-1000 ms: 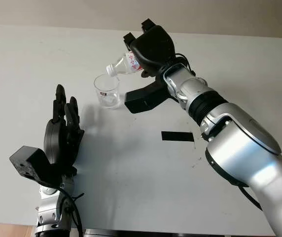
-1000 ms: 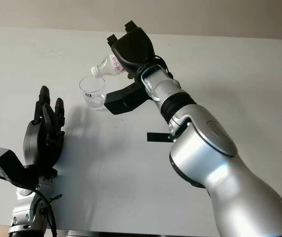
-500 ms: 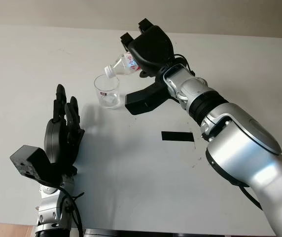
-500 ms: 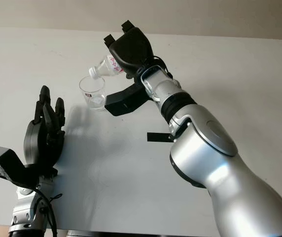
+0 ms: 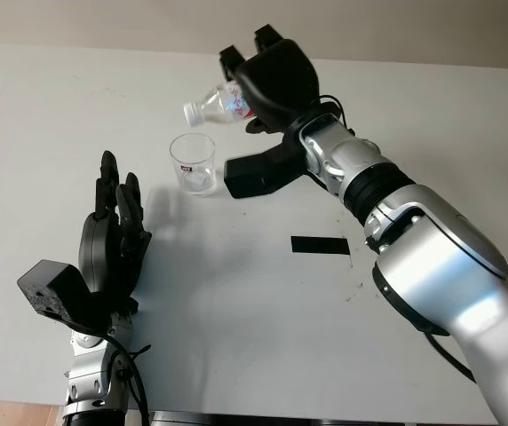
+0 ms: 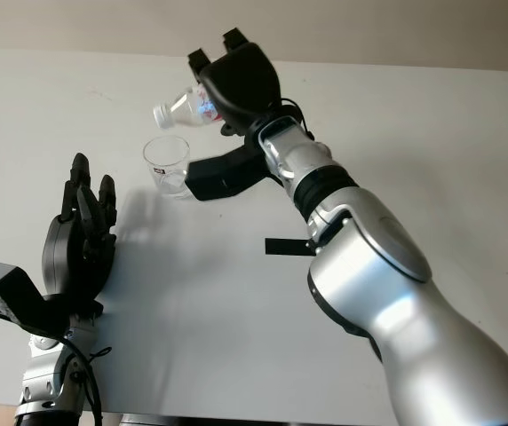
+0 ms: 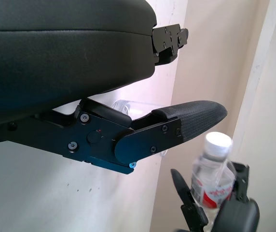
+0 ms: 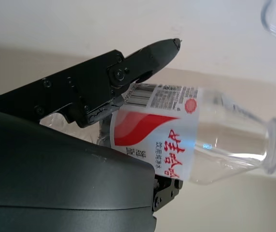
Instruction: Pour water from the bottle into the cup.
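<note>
My right hand (image 5: 267, 75) is shut on a small clear water bottle (image 5: 214, 102) with a red-and-white label (image 8: 164, 140), held nearly level above the table. Its white-capped neck (image 5: 192, 112) points left and hangs above and a little behind the clear plastic cup (image 5: 192, 163). The cup stands upright on the white table (image 5: 50, 106), just left of my right wrist. The bottle (image 7: 209, 176) appears in the left wrist view too, cap toward the camera. My left hand (image 5: 112, 231) is open, raised at the near left, well short of the cup.
A black strip of tape (image 5: 320, 245) lies on the table right of centre. The table's far edge (image 5: 414, 64) meets a beige wall. My right forearm (image 5: 369, 186) crosses the table's middle toward the cup.
My right hand has lifted the bottle and tipped it back toward level, so its neck has risen away from the cup's rim. The left hand and the cup have not moved.
</note>
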You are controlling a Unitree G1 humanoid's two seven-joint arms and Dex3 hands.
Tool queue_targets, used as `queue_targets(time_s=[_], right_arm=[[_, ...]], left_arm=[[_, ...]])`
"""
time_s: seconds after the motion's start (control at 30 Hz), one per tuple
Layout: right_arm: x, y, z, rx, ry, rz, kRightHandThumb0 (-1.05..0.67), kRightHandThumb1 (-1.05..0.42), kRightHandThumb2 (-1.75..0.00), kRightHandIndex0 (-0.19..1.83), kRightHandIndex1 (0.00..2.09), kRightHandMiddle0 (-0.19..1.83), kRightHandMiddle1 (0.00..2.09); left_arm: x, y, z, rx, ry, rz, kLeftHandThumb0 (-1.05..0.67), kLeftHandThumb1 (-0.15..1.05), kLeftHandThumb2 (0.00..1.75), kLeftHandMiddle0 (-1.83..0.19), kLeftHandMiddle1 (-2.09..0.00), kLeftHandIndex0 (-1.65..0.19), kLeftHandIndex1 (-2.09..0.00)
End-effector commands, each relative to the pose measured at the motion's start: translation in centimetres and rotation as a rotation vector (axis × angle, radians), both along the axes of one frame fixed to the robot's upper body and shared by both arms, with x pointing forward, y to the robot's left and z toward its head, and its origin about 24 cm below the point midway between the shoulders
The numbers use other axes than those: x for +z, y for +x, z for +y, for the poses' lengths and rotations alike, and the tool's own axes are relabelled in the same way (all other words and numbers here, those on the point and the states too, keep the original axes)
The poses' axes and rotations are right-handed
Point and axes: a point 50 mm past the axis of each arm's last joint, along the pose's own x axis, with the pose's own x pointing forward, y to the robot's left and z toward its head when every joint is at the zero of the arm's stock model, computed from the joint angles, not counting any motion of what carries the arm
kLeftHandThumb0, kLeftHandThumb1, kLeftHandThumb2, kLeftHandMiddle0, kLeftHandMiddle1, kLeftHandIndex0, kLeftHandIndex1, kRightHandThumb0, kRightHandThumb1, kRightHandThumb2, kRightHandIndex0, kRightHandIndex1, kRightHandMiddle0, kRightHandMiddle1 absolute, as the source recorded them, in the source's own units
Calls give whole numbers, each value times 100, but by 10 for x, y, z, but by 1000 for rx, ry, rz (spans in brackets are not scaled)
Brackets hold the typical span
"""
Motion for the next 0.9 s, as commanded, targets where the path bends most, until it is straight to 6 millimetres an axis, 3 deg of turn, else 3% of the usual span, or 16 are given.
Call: queue_targets(time_s=[0.0,0.07,0.17,0.33,0.7,0.87], right_arm=[[0,1,-13,-11,153,26,-25,-103,-15,86,209,16,192],[-4,1,-19,-13,288,66,-20,-104,-21,81,209,33,206],[-10,1,-25,0,443,112,-17,-104,-16,84,209,58,209],[-25,1,-37,10,772,254,-18,-104,-10,107,209,101,209],[-59,-2,-50,175,1313,655,-20,-105,-18,118,209,110,209],[-63,-8,-56,254,1489,798,-19,-105,-20,128,209,99,209]], left_arm=[[-6,-2,3,0,4,27,-78,105,72,7,-5,14,-6],[-6,-2,3,-6,8,26,-78,105,72,8,-5,14,-5],[-6,-1,3,-8,6,26,-78,105,72,8,-5,14,-5],[-5,0,2,-18,9,29,-78,105,73,9,-5,15,-5],[-5,1,4,-20,1,26,-78,105,74,8,-5,15,-5],[-5,1,4,-24,6,24,-77,105,74,8,-6,14,-6]])
